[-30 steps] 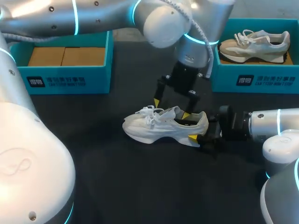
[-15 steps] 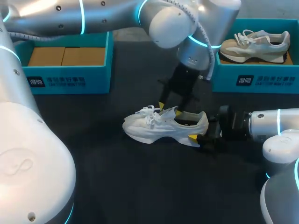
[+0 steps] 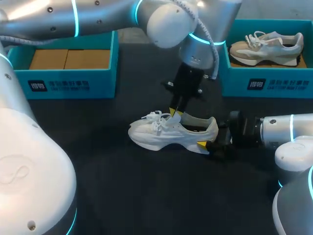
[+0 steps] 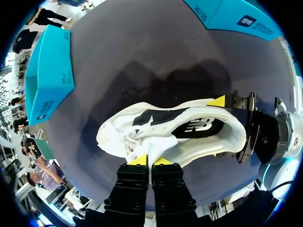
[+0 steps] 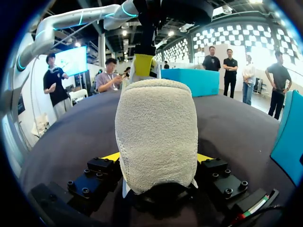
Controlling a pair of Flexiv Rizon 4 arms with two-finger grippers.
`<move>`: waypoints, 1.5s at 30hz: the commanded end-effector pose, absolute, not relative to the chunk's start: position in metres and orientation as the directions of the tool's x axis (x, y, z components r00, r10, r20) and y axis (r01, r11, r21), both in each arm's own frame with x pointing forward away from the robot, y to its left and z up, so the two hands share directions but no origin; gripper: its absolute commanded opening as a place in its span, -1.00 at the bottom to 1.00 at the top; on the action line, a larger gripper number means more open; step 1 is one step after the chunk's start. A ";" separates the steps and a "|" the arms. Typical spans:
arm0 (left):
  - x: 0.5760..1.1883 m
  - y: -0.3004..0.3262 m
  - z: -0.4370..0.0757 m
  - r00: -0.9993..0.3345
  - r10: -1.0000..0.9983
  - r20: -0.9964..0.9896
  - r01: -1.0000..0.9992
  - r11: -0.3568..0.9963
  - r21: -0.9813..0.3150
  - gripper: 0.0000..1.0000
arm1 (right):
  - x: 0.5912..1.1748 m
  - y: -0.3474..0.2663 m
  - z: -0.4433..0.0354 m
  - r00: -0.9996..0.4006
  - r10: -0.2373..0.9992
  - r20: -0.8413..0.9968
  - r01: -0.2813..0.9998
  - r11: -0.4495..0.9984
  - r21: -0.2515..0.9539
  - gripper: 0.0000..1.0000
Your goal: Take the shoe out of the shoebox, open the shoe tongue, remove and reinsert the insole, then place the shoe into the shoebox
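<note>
Shoe: a white mesh sneaker (image 3: 166,133) stands on its sole on the dark table (image 3: 122,191), outside the boxes. It is directly beneath the left gripper (image 3: 174,112), and its toe points away from the right gripper (image 5: 158,158).
Left gripper: its yellow tips are pressed together, pinching the upper edge of the tongue (image 4: 149,145).
Right gripper: it lies low at the table and clamps the heel from both sides.
Boxes: one teal cardboard shoebox (image 3: 73,81) stands beyond the left gripper. Another teal shoebox (image 3: 266,83), beyond the right gripper, holds a grey-and-white sneaker (image 3: 266,48).
</note>
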State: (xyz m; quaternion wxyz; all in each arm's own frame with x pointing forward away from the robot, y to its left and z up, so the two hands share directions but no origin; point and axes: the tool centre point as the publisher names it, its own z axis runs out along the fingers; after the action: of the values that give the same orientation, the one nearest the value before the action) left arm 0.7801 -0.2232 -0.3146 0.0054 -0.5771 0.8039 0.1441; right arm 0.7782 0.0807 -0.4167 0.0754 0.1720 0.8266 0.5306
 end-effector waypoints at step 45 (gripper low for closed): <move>0.779 -0.122 -0.324 -0.042 -0.710 0.703 -0.995 0.097 0.039 -1.00 | 0.778 0.082 -0.416 -0.929 0.365 0.058 0.206 0.381 0.901 -1.00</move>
State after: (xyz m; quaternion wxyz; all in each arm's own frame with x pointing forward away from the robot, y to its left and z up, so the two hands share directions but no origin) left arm 0.7847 -0.1333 -0.3229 -0.2152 -0.6469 0.7132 -0.1629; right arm 0.7781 0.0812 -0.4163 0.0753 0.1717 0.8265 0.5309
